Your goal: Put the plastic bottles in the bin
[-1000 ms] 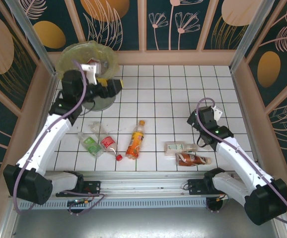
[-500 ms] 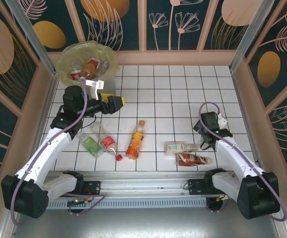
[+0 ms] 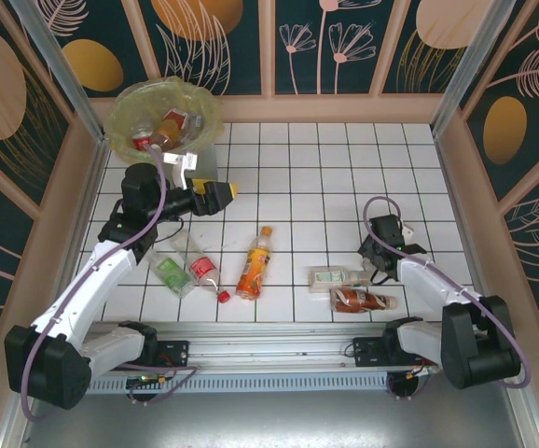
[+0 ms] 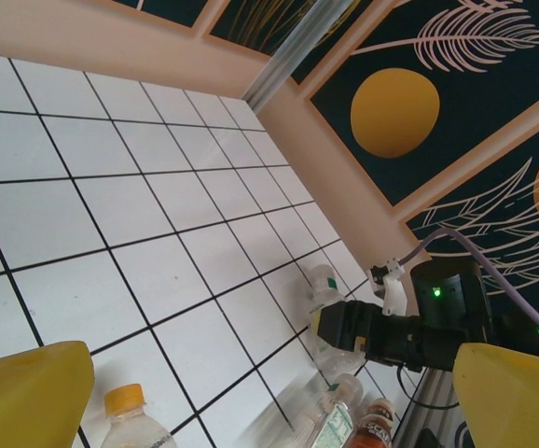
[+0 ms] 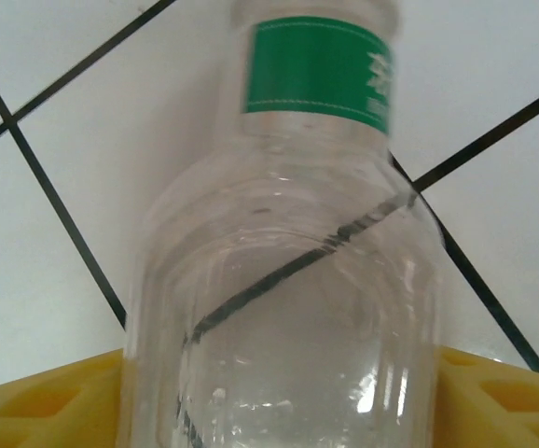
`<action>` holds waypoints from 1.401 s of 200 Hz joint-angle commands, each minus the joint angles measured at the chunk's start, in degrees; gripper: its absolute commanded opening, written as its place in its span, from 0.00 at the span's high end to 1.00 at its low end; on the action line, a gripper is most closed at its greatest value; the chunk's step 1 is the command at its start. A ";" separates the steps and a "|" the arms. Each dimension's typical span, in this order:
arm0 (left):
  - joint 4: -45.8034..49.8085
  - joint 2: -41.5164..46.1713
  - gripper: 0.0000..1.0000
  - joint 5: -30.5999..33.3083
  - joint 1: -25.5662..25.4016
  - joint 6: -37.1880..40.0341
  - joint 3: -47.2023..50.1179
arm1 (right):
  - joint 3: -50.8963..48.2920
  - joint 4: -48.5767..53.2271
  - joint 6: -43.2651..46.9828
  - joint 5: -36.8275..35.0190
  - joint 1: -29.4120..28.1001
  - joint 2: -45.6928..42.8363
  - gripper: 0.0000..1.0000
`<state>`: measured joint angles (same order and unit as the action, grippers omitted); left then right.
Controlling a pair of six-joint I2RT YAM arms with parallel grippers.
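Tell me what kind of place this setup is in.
Probably a staged robot test cell: a white tiled tabletop boxed in by leaf-patterned wall panels, with bottles scattered on it and a bag-lined bin in the far-left corner.

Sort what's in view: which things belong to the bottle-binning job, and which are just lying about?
Job: bin; binned bottles; green bottle; red bottle; orange bottle; clear bottle; brown bottle.
Not the job: tiled table; patterned walls; front rail.
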<state>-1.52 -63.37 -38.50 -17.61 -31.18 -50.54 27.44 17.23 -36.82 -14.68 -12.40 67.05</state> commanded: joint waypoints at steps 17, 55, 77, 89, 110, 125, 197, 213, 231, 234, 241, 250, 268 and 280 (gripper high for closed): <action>-2.35 -0.50 0.01 0.51 -0.81 -1.08 0.79 | 1.51 -4.41 1.46 1.04 1.18 2.54 0.40; -3.82 -1.30 0.01 0.59 -1.55 -1.58 1.19 | 2.97 -9.80 6.05 5.35 1.16 2.24 0.41; -7.09 -2.55 0.01 -0.47 -2.44 -3.45 1.92 | 3.32 -14.34 10.59 10.88 1.09 -0.96 0.42; -8.71 -3.46 0.01 -0.74 -3.13 -4.18 2.11 | 3.49 -17.00 13.18 16.01 1.13 -3.29 0.42; -11.46 -5.61 0.01 -0.83 -4.51 -5.39 2.11 | 4.15 -20.83 16.23 27.00 1.09 -6.57 0.41; -15.20 -7.18 0.01 -1.30 -5.27 -7.17 2.37 | 4.32 -24.11 16.95 35.71 1.02 -8.44 0.41; -36.72 -16.17 0.02 -3.07 -8.21 -20.03 1.65 | 11.59 -32.89 15.49 63.97 -5.33 -7.63 0.38; -42.29 -17.48 0.04 -3.29 -8.82 -22.83 2.19 | 13.16 -33.73 14.84 66.16 -8.03 -6.82 0.38; -46.85 -18.34 0.05 -3.90 -9.79 -23.87 2.18 | 14.51 -36.04 12.75 68.70 -10.62 -5.50 0.38; -47.43 -18.36 0.05 -4.02 -9.98 -23.84 2.20 | 14.71 -36.44 12.29 68.99 -11.03 -5.26 0.38; -48.91 -18.47 0.06 -4.33 -10.31 -23.76 2.21 | 15.04 -37.52 11.10 69.33 -11.68 -4.76 0.39; -51.20 -18.45 0.06 -4.94 -10.69 -23.72 2.52 | 15.35 -38.97 9.59 69.79 -12.33 -4.16 0.39; -55.39 -18.54 0.07 -6.16 -11.30 -23.96 3.08 | 15.10 -43.50 6.17 71.70 -12.98 -3.12 0.40; -56.66 -18.90 0.07 -6.88 -11.72 -24.50 2.81 | 15.49 -44.77 5.36 72.54 -13.49 -2.48 0.41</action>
<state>-48.71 -81.60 -42.37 -28.49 -53.98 -48.36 40.99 -19.44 -27.27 52.95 -24.99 63.57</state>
